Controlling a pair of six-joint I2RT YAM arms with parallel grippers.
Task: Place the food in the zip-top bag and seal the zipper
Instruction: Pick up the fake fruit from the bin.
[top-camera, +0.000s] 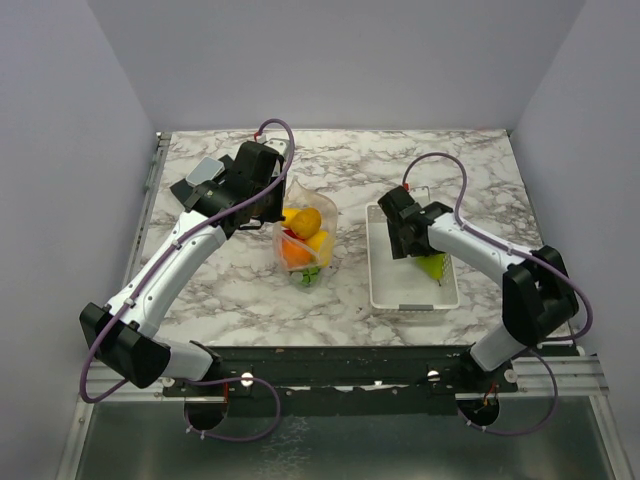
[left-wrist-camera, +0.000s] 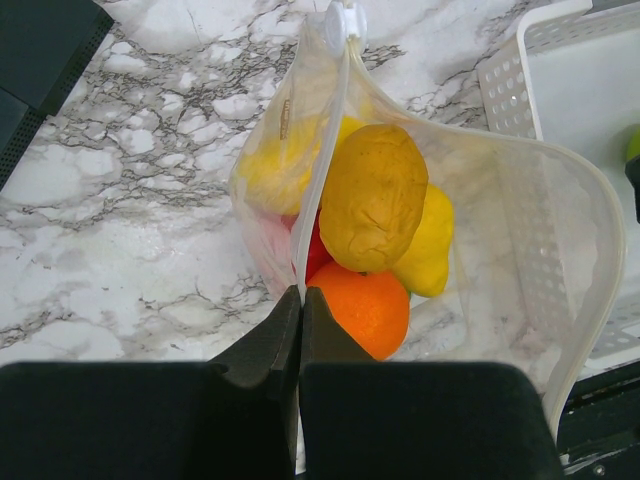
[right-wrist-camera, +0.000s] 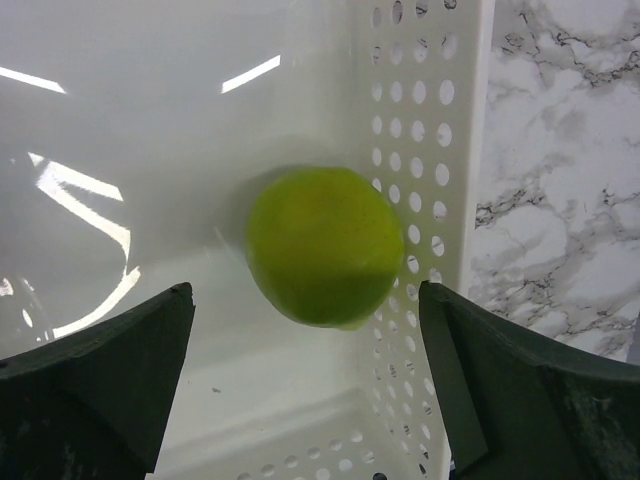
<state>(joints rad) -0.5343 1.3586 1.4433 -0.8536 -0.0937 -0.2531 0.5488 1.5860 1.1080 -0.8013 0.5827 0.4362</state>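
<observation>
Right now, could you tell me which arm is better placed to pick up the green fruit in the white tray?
Right. The right gripper is open over the green fruit in the tray, a finger on each side. The left gripper is shut on the edge of the bag, holding it.

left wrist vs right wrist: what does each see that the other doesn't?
Left wrist only: the clear floppy zip-top bag holding yellow, tan, orange and red toy food, its mouth edge pinched in the shut left pincer. Right wrist only: the open right pincer straddling a green round toy fruit, seen whole. Both: the white perforated plastic tray and marble table.
</observation>
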